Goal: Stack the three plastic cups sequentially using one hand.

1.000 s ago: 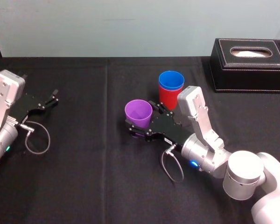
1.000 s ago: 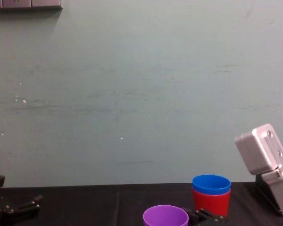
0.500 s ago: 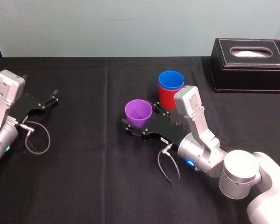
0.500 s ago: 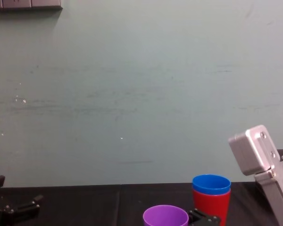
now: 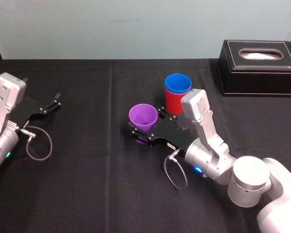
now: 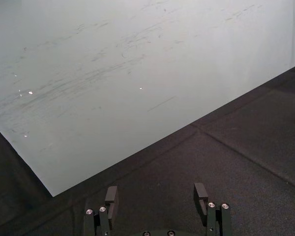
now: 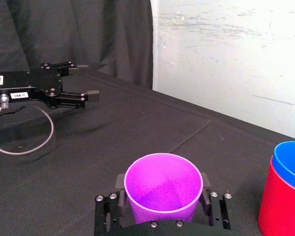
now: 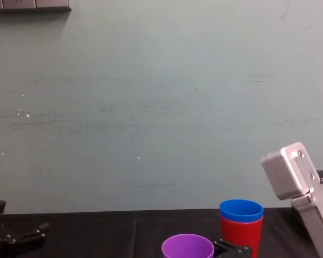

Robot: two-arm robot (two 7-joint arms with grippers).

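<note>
The purple cup (image 5: 143, 116) (image 7: 163, 187) (image 8: 188, 247) stands upright on the black table, left of the other two. The blue cup (image 5: 178, 83) (image 7: 291, 160) sits nested inside the red cup (image 5: 173, 103) (image 7: 282, 206), both upright behind my right arm. My right gripper (image 5: 135, 133) (image 7: 162, 183) reaches in low from the right, one finger pressed on each side of the purple cup's wall. My left gripper (image 5: 54, 102) (image 6: 157, 194) rests parked at the far left, open with nothing between its fingers.
A black stitched tissue box (image 5: 259, 65) stands at the back right. The black cloth (image 5: 97, 160) covers the whole table, and a pale wall rises behind it. Cable loops hang beside both wrists.
My right gripper's fingers have drawn in against the purple cup, which has shifted slightly left. The arm moved a little forward. The left arm has not moved.
</note>
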